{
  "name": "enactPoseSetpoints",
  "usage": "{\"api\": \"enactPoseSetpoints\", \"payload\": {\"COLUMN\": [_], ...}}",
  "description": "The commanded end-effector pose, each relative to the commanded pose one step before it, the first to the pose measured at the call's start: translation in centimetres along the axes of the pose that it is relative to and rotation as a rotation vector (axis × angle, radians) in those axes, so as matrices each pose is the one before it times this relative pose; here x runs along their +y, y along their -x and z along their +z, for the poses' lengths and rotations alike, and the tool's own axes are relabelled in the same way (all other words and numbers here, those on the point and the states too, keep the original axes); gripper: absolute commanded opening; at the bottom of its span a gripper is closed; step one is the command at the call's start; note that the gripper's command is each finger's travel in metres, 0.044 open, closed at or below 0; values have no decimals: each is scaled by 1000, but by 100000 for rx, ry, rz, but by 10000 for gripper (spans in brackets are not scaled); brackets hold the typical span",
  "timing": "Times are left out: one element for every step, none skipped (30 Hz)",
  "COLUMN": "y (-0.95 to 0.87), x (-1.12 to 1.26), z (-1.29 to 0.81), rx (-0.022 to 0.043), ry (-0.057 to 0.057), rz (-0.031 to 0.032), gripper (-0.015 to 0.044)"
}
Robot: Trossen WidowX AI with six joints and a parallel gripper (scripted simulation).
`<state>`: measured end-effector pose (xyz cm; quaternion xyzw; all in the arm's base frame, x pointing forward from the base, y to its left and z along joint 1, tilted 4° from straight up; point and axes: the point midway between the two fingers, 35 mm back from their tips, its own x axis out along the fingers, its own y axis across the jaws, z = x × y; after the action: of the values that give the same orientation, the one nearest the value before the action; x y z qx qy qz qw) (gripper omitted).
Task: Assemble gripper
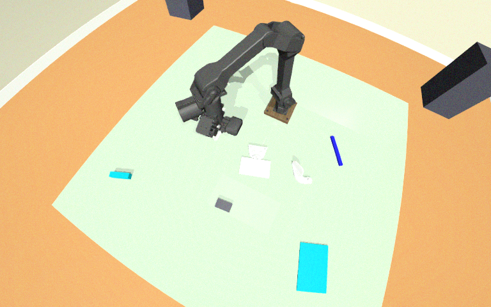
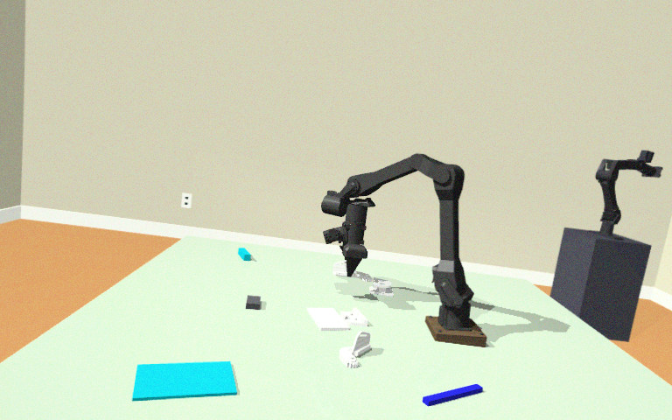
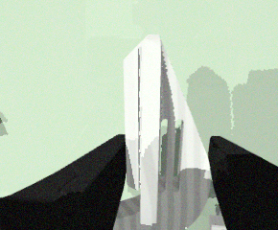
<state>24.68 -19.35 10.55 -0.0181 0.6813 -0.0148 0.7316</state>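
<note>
My gripper (image 1: 216,133) (image 2: 349,273) (image 3: 168,145) points down, shut on a white jaw (image 1: 217,137) (image 2: 339,269) (image 3: 150,96). In the wrist view it stands edge-on, with a slotted face; its lower end is cut off. The fingertips are a little above the mat. More white (image 2: 381,287) shows low behind the gripper; I cannot tell whether it is the same piece. The other white jaw (image 1: 297,167) (image 2: 362,342) lies apart. A flat white rectangle (image 1: 254,167) (image 2: 327,318) adjoins a white trapezoid (image 1: 257,151) (image 2: 355,318); I cannot tell which is base or housing plate, or whether they join.
A dark block (image 1: 223,204) (image 2: 253,302), a cyan bar (image 1: 120,175) (image 2: 244,254), a blue bar (image 1: 336,151) (image 2: 452,395) and a large cyan plate (image 1: 312,267) (image 2: 185,380) lie on the pale green mat (image 1: 156,243) (image 2: 94,332). My arm's brown base (image 1: 270,112) (image 2: 459,338) is near the white parts.
</note>
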Motion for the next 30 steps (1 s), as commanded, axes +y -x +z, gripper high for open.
{"api": "enactPoseSetpoints", "payload": {"y": [1598, 157, 52, 0, 0, 0, 0, 0, -1, -3, -4, -5, -5, -5, -4, -4, -4, -4, -3, -3, -3, -3, -2, -2, -2, -2, -2, -1, -1, -1], "x": [-52, 16, 6, 0, 0, 0, 0, 0, 45, 137, 228, 276, 276, 276, 277, 277, 277, 278, 278, 278, 279, 279, 279, 280, 280, 280, 280, 281, 281, 281], "z": [43, -18, -6, 0, 0, 0, 0, 0, 31, 94, 156, 187, 187, 186, 185, 184, 183, 182, 181, 181, 180, 179, 178, 177, 176, 175, 174, 173, 173, 172], "rx": [-640, 1, 0, 0, 0, 0, 0, 0, 0, -1, -2, -3, -3, -4, -4, -5, -5, -6, -6, -7, -7, -8, -8, -9, -9, -10, -10, -11, -11, -12], "ry": [-164, -7, -2, 0, 0, 0, 0, 0, 131, 394, 657, 794, 794, 794, 794, 794, 794, 794, 794, 795, 795, 795, 795, 795, 795, 795, 795, 795, 795, 795], "rz": [-581, 13, 4, 0, 0, 0, 0, 0, 6, 17, 28, 33, 33, 32, 31, 31, 30, 30, 29, 28, 28, 27, 27, 26, 26, 25, 25, 24, 23, 23], "gripper": [134, 134, 134, 134, 134, 134, 134, 134, 134, 134, 134, 134, 134, 134, 134, 134, 134, 134, 134, 134, 134, 134, 134, 134, 134, 134, 134, 134, 134, 134]}}
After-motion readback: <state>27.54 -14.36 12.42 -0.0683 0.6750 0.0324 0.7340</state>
